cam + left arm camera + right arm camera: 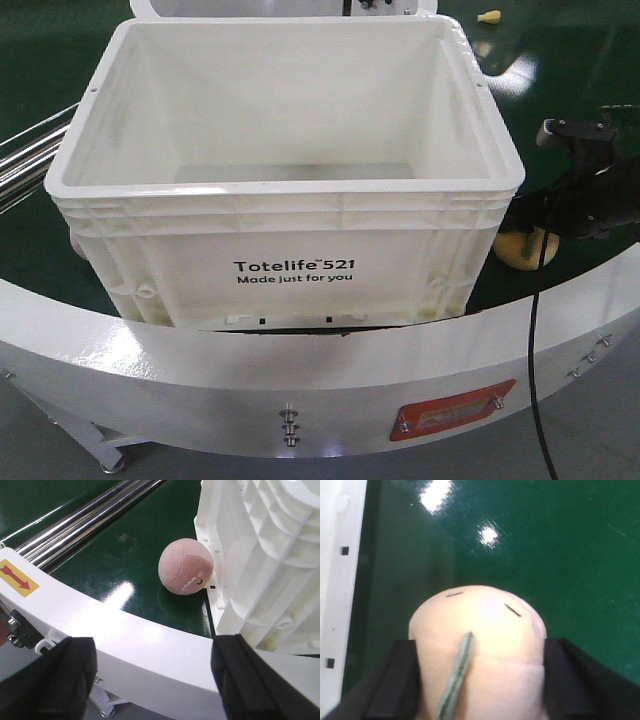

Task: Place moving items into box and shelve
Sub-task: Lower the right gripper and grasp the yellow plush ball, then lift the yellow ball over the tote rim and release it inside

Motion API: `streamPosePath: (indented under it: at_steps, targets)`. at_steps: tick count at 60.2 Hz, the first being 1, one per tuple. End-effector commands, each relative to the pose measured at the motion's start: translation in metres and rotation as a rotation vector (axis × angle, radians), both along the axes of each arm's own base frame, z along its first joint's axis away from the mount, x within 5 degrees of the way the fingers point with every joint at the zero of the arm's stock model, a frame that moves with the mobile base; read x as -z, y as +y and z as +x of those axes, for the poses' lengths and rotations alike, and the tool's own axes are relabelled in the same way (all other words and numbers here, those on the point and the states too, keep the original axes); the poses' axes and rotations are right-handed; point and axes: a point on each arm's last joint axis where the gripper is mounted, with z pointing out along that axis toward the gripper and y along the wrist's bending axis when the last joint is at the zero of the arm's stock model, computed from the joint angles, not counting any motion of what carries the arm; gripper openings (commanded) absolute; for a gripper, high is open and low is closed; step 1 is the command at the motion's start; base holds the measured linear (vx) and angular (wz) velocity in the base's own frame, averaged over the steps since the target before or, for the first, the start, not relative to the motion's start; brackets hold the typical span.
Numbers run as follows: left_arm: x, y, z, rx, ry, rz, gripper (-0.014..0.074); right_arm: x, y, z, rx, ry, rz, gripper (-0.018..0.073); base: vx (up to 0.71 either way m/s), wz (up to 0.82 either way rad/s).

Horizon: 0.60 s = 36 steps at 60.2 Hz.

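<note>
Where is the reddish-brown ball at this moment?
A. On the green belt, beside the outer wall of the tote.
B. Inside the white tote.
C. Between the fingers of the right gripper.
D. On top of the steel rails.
A: the left wrist view shows the reddish-brown ball on the green belt, close beside the white tote, ahead of the open left gripper; the right gripper holds the pale yellow fruit.

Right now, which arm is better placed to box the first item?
Right. The right gripper flanks the pale yellow fruit with a finger on each side; the left gripper hangs open, short of the reddish ball beside the white tote.
</note>
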Motion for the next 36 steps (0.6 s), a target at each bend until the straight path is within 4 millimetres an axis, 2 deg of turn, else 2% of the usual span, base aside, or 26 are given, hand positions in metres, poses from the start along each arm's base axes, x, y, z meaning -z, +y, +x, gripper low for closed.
streamPosePath:
  at_steps: [1, 8, 15, 20, 31, 36]
  targets:
    - [-0.014, 0.000, 0.005, 0.001, -0.092, -0.003, 0.0577, -0.021, -0.002, 0.005, -0.004, -0.081, -0.017, 0.0354, 0.00, 0.00]
    - [-0.014, 0.000, 0.005, 0.001, -0.092, -0.003, 0.0577, -0.030, -0.003, 0.002, -0.020, -0.103, -0.039, 0.0332, 0.00, 0.00]
    - [-0.014, 0.000, 0.005, 0.001, -0.092, -0.003, 0.0577, -0.056, -0.004, -0.004, -0.040, -0.187, -0.083, 0.0332, 0.00, 0.00]
    - [-0.014, 0.000, 0.005, 0.001, -0.092, -0.003, 0.0577, -0.086, -0.004, -0.007, -0.046, -0.267, -0.097, 0.0332, 0.00, 0.00]
    - [-0.014, 0.000, 0.005, 0.001, -0.092, -0.003, 0.0577, -0.166, -0.001, -0.013, -0.044, -0.476, -0.079, 0.0332, 0.00, 0.00]
    - [-0.014, 0.000, 0.005, 0.001, -0.092, -0.003, 0.0577, -0.193, 0.005, -0.015, -0.047, -0.541, -0.033, 0.0332, 0.00, 0.00]
